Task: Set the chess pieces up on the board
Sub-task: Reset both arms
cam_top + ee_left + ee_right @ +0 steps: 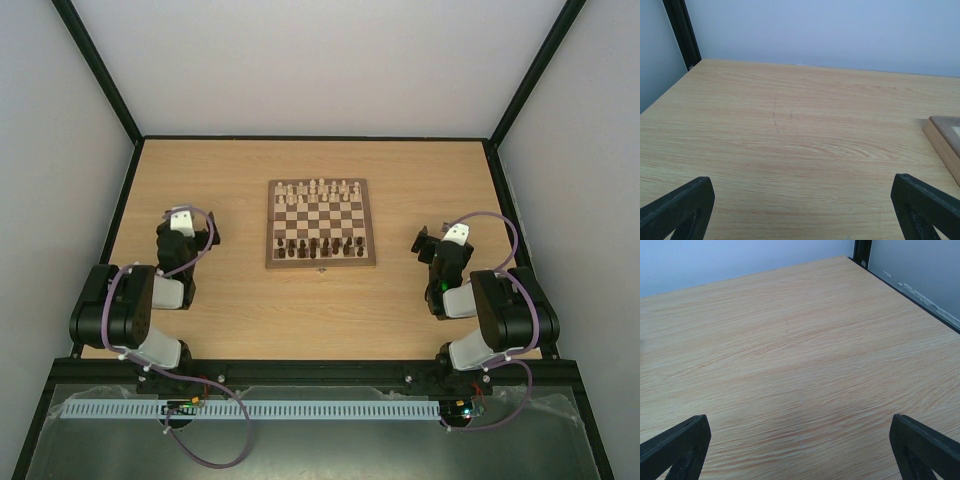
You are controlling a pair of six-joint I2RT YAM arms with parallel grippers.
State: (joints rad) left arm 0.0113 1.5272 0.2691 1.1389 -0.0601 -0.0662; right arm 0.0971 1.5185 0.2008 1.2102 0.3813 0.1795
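Observation:
The board (321, 224) lies in the middle of the table, its checkered squares framed by a mid-brown border. Pale cream chess pieces (318, 189) fill its far rows and dark brown chess pieces (320, 246) fill its near rows. My left gripper (187, 222) rests well to the left of the board, open, with only bare tabletop between its fingers (682, 205). A corner of the board (945, 135) shows at the right edge of the left wrist view. My right gripper (432, 243) sits to the right of the board, open and empty, its fingers (925, 445) far apart.
The light wood tabletop (240, 310) is fenced by a black frame (120, 190) and pale walls on three sides. Both arm bases (160, 350) stand at the near edge, with looping purple cables (215, 450).

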